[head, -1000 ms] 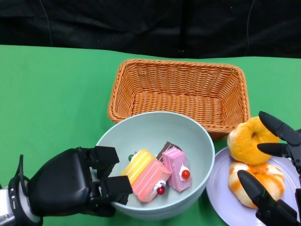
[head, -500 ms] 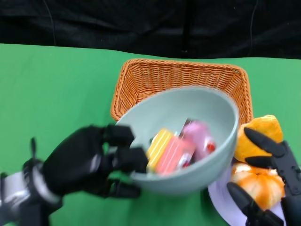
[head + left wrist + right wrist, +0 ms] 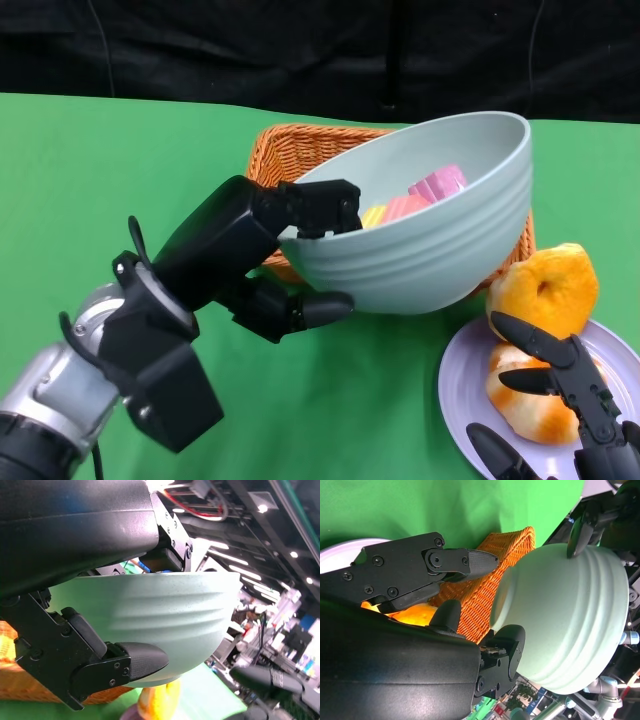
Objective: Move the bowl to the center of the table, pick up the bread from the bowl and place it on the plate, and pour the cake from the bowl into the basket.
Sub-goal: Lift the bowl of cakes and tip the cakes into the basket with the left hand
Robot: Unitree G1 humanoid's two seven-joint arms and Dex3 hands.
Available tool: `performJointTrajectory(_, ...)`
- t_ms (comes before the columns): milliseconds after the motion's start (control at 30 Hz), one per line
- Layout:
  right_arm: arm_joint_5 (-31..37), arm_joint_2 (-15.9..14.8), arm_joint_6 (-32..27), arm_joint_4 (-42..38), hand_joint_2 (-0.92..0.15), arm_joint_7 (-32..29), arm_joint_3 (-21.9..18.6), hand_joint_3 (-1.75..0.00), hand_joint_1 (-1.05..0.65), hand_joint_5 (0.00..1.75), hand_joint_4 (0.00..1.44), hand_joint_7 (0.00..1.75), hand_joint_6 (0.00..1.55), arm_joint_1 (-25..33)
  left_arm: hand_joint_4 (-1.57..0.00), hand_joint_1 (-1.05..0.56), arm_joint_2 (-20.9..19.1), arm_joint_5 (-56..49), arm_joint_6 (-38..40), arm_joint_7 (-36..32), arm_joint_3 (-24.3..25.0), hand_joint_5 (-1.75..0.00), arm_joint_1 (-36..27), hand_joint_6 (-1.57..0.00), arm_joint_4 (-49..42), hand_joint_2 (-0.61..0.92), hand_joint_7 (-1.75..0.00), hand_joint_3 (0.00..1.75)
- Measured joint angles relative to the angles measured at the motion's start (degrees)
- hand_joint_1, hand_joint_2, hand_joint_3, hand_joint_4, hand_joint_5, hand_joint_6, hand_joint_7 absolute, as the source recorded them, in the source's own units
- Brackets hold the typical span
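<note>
Both bread [image 3: 545, 300] pieces sit on the plate [image 3: 462, 380]. The left hand [image 3: 265, 250] pinches the bowl [image 3: 440, 240] rim, tipped over the basket [image 3: 290, 150] (cake [image 3: 420, 195] still inside); right hand [image 3: 570, 400] fingers [image 3: 530, 335] spread.

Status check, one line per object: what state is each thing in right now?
bowl: lifted, tilted toward basket, gripped at rim by left hand
cake: inside bowl, still low in it
basket: on table behind bowl
bread: on plate
right hand: open, over plate
</note>
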State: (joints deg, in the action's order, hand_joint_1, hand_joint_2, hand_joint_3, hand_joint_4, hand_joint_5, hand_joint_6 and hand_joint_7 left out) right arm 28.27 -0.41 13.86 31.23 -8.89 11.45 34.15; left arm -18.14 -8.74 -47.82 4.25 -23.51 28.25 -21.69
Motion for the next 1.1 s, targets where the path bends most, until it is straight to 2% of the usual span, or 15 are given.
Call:
performJointTrajectory(67,0.0,0.0,0.1,-0.2,-0.92,-0.1,0.0,-0.4,-0.32,1.21,0.06,0.71,0.0,-0.1,-0.99,-0.2,2.3,0.6,1.2,1.1,1.2,-1.75,0.0,-0.79,-0.6,0.34,-1.75,1.49)
performJointTrajectory(233,0.2,-0.4,0.5,-0.6,-0.92,-0.5,0.0,-0.4,-0.32,1.22,0.08,0.72,0.0,-0.5,-1.01,-0.18,10.0,2.0,5.4,1.3,4.1,-1.75,0.1,-0.8,-4.9,0.3,-1.75,1.6)
performJointTrajectory(500,0.0,-0.7,0.9,-1.0,-0.92,-0.7,0.1,-0.39,-0.33,1.21,0.08,0.74,0.0,-0.6,-1.0,-0.26,18.9,6.5,13.1,2.5,9.4,-1.75,0.1,-0.82,-9.8,0.28,-1.75,1.62)
performJointTrajectory(667,0.3,-0.7,0.9,-1.0,-0.92,-0.8,0.2,-0.39,-0.33,1.21,0.08,0.74,0.0,-0.5,-0.98,-0.27,23.0,9.5,21.2,3.1,12.4,-1.75,0.2,-0.84,-10.0,0.31,-1.71,1.56)
performJointTrajectory(800,0.5,-0.7,0.8,-1.0,-0.92,-1.0,0.5,-0.39,-0.31,1.21,0.09,0.74,0.0,-0.4,-1.0,-0.25,26.6,14.2,29.8,3.1,16.1,-1.75,1.1,-0.84,-9.4,0.28,-1.74,1.61)
performJointTrajectory(1100,0.8,-0.7,0.5,-1.1,-0.92,-1.7,0.9,-0.37,-0.3,1.19,0.1,0.76,0.01,-0.2,-1.0,-0.21,30.5,20.3,41.4,3.0,22.2,-1.75,2.5,-0.84,-8.4,0.28,-1.75,1.62)
